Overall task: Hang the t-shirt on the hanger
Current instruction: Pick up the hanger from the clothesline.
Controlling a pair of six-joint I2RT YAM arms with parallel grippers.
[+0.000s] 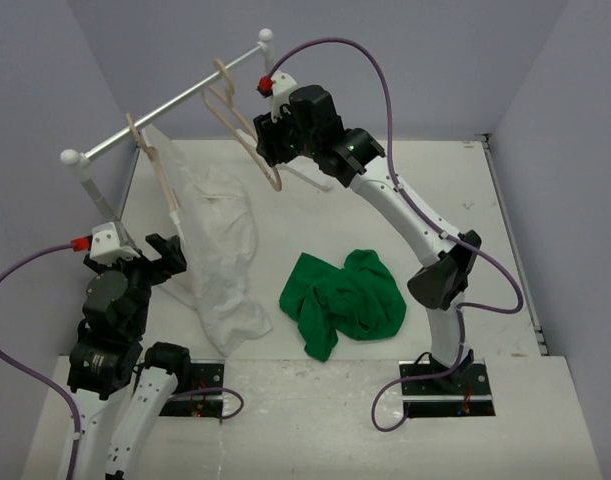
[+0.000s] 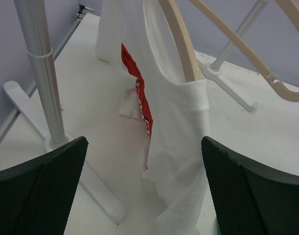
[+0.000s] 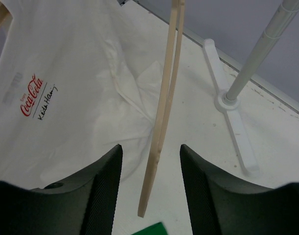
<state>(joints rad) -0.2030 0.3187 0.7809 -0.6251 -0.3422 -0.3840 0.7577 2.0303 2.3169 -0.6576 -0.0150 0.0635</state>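
Note:
The green t-shirt [image 1: 345, 300] lies crumpled on the table in the middle of the top view; a corner of it shows in the right wrist view [image 3: 150, 229]. The bare wooden hanger [image 1: 247, 140] hangs from the rail, its lower end between my right gripper's jaws [image 3: 164, 117]. My right gripper [image 1: 273, 142] [image 3: 151, 191] is open, its jaws half narrowed with a gap on each side of the hanger. My left gripper [image 1: 163, 250] [image 2: 144, 196] stands wide open near the white garment, holding nothing.
A white translucent garment [image 1: 225, 260] [image 2: 173, 122] hangs on a second wooden hanger [image 1: 155, 170] from the rack's rail [image 1: 175, 105]. The rack's white upright and foot [image 3: 237, 98] stand just right of the bare hanger. Grey walls close in the table.

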